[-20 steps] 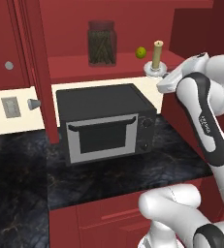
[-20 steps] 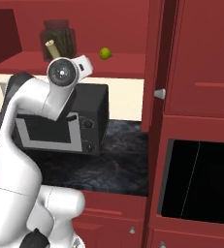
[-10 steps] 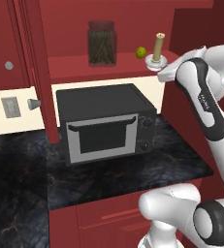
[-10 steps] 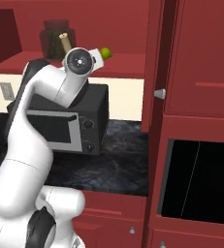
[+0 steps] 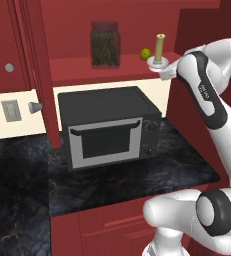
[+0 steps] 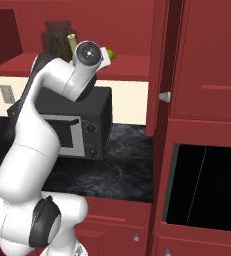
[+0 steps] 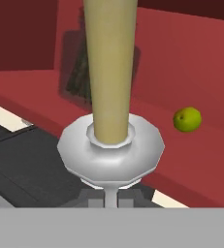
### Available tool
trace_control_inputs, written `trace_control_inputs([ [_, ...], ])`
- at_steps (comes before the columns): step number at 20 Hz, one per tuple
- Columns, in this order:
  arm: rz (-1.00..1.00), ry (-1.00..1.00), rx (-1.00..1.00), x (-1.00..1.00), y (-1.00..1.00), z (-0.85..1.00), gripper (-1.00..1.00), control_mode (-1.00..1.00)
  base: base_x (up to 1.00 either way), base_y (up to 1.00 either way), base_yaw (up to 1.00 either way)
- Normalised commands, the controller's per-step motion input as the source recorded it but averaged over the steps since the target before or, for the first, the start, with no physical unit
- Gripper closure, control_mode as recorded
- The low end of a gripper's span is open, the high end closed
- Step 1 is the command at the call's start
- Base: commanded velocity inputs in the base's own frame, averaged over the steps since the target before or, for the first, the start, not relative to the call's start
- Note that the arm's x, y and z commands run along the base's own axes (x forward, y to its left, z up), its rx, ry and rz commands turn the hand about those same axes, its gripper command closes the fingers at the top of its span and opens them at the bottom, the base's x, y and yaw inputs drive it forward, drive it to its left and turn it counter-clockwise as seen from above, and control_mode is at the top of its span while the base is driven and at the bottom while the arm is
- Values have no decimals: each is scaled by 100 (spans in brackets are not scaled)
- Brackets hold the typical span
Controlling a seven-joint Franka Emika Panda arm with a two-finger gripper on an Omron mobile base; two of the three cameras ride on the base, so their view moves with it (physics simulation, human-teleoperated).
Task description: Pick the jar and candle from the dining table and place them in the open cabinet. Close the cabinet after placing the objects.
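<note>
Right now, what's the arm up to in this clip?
The gripper is shut on the candle, holding it by the handle of its white saucer at the front edge of the open cabinet's shelf, above the microwave. The candle stands upright. The jar already sits on that shelf, with a small green ball between jar and candle. The cabinet door is open, so placing the candle and closing up remain.

The white arm rose in front of the black microwave, its wrist up at the red cabinet shelf. Above the microwave, the jar stood on that shelf, the candle tip showing just beside it, a green ball to its right.
</note>
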Motion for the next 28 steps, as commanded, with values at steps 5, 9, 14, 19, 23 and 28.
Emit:
trace_control_inputs([
  [5,0,0,0,30,0,-2,100,-100,0,0,0],
  [9,0,0,0,31,0,0,100,-100,0,0,0],
  [14,0,1,0,28,0,-1,100,-100,0,0,0],
  [19,0,6,0,26,0,-3,100,-100,0,0,0],
  [23,0,6,0,23,0,-1,100,-100,0,0,0],
  [28,0,8,0,19,0,-8,100,-100,0,0,0],
])
